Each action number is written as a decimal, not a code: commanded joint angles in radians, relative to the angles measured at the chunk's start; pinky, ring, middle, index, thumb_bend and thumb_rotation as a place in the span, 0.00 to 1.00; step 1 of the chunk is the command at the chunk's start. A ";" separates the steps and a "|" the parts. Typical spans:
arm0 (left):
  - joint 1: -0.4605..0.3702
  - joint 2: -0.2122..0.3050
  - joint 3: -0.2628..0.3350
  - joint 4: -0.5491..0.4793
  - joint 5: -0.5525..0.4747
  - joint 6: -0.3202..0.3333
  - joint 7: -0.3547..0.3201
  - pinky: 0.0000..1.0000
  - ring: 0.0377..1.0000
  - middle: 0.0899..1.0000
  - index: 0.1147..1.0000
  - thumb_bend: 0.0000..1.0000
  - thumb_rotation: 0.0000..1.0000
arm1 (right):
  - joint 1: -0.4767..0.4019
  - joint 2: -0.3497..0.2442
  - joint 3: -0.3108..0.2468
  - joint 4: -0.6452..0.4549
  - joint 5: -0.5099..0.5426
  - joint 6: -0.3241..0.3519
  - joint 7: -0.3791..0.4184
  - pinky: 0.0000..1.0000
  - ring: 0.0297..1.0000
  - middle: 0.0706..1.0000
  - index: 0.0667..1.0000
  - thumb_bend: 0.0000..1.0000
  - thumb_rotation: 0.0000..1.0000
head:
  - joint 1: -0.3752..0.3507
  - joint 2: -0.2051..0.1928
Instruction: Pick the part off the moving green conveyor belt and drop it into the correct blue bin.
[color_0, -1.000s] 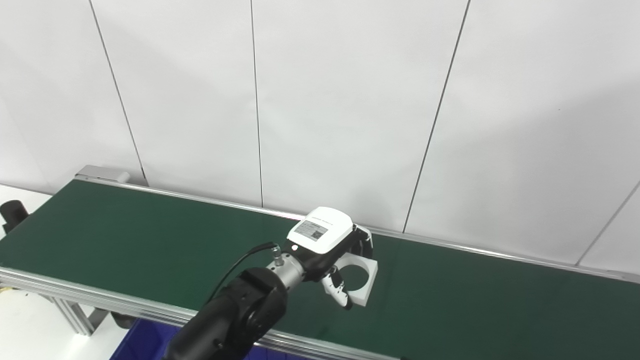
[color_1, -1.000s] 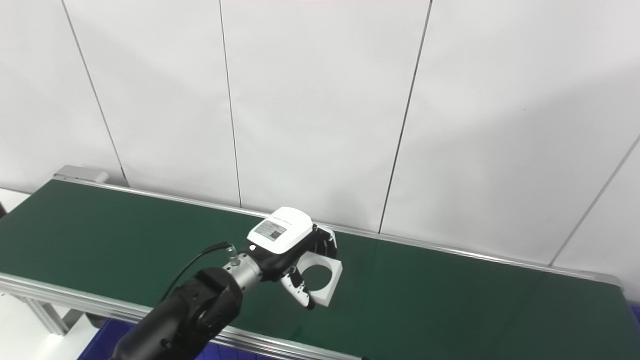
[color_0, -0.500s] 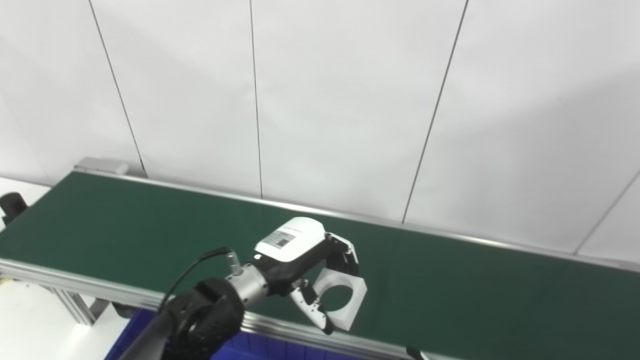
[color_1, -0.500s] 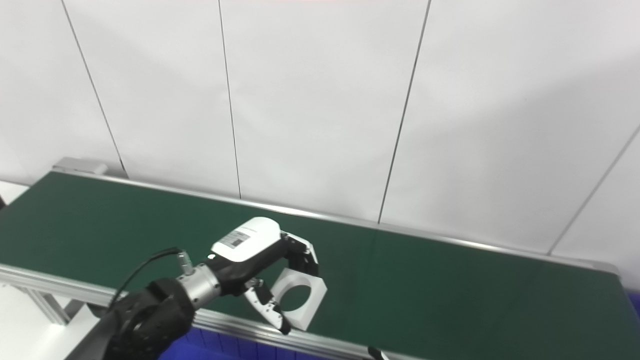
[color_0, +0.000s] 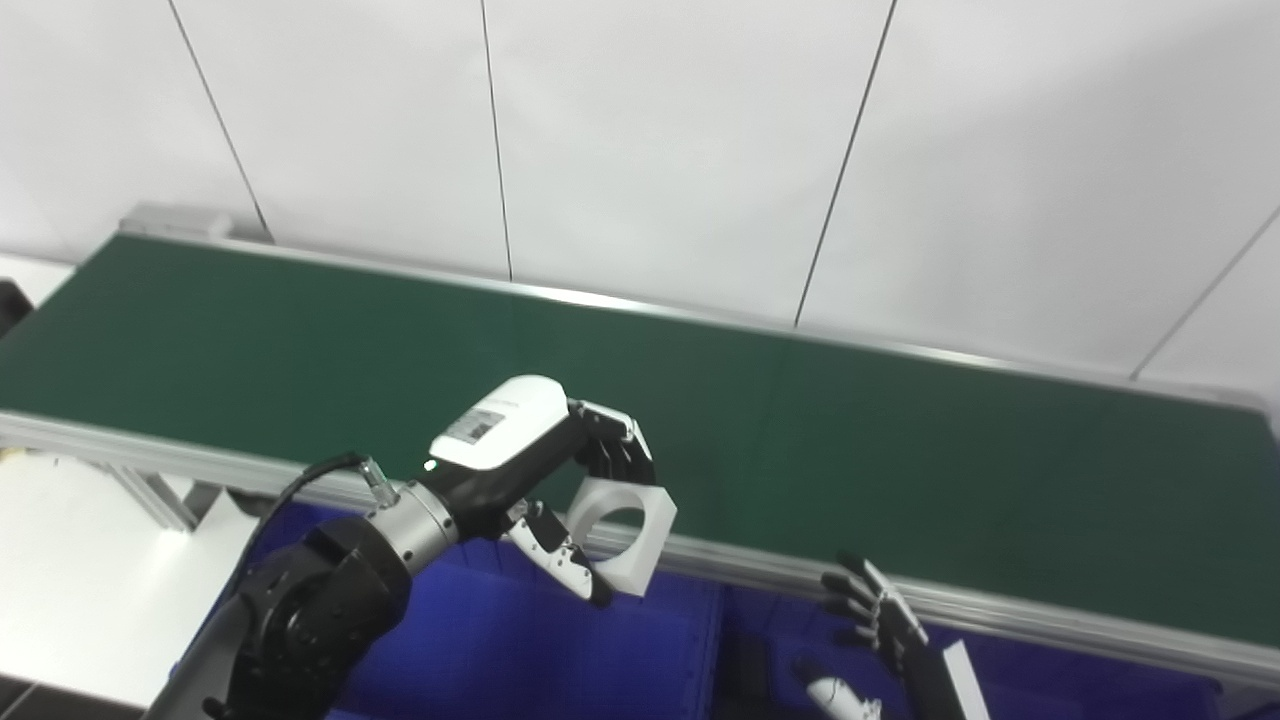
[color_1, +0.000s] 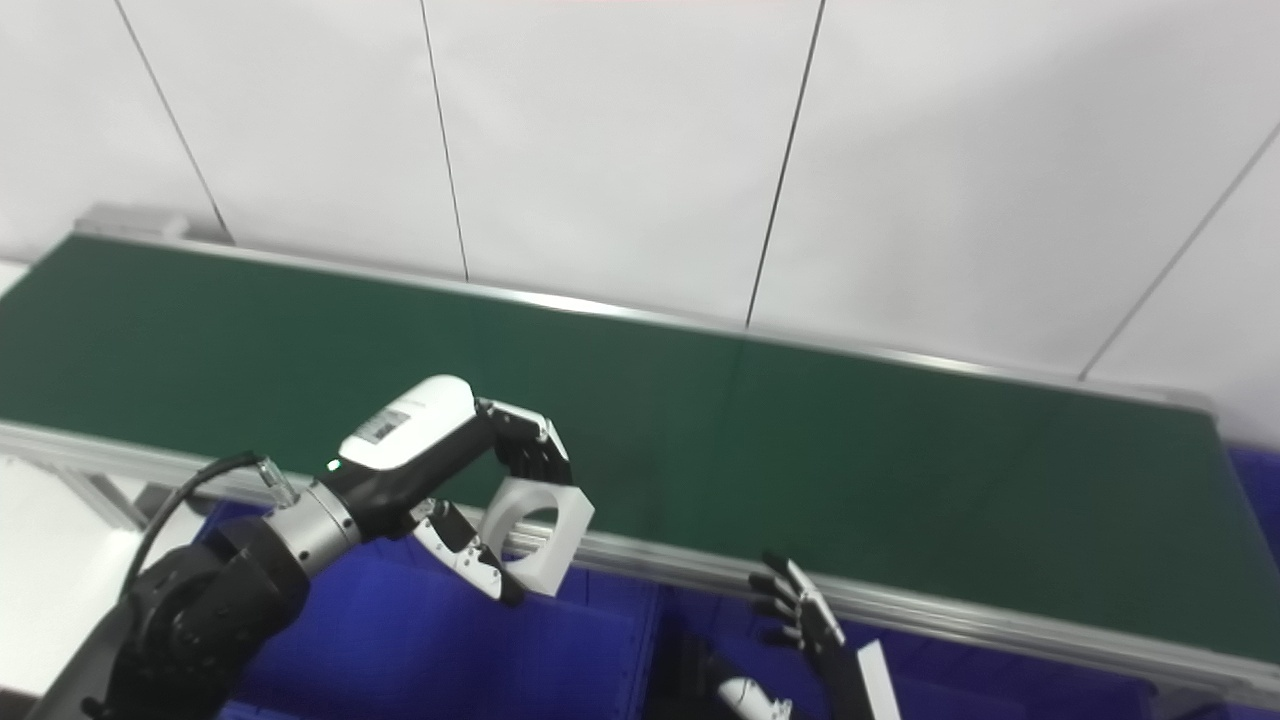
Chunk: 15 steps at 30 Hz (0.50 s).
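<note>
White wall panels with thin dark seams stand behind a long green conveyor belt (color_0: 880, 440) that runs across the scene, edged by a metal rail (color_0: 760, 575) on its near side. Below and in front of that rail sit blue bins (color_0: 520, 650), with a divider between two of them showing near the middle.

Coming in from the lower left, the left hand (color_0: 545, 465) is closed on the part (color_0: 622, 533), a white square block with a round hole through it. Fingers (color_0: 610, 455) press on the block's top edge while the thumb (color_0: 560, 560) reaches under its lower left side, so the block is pinched across its frame and held tilted, its hole facing up and toward the cameras. The part hangs clear of the belt, right over the near rail and at the edge of the left blue bin, just at the hand's fingertips. That pinch across the outer frame probably suits a hollow block, and carrying it low over the rail keeps the drop short.

At the lower right, the right hand (color_0: 880, 620) waits with fingers spread, holding nothing, below the rail over the bins.

By my reckoning the pick is done and the drop is the step in hand; which bin is correct cannot be told from these views.
</note>
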 joint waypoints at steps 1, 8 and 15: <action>0.014 0.021 0.002 -0.022 -0.009 -0.041 0.014 0.56 0.50 0.43 0.43 0.52 0.00 | -0.014 -0.003 -0.008 -0.041 0.024 0.003 0.006 0.68 0.76 0.81 0.88 0.59 0.56 | 0.007 0.012; 0.059 0.031 -0.011 -0.019 0.043 -0.038 0.005 0.61 0.52 0.44 0.42 0.52 0.00 | -0.016 -0.014 -0.012 -0.069 0.013 0.025 0.006 0.66 0.75 0.79 0.88 0.58 0.56 | 0.024 0.050; 0.079 0.021 -0.029 0.013 0.070 -0.059 0.017 0.58 0.49 0.41 0.44 0.52 0.00 | -0.019 -0.022 -0.021 -0.088 0.024 0.035 0.013 0.65 0.74 0.79 0.87 0.56 0.53 | 0.036 0.088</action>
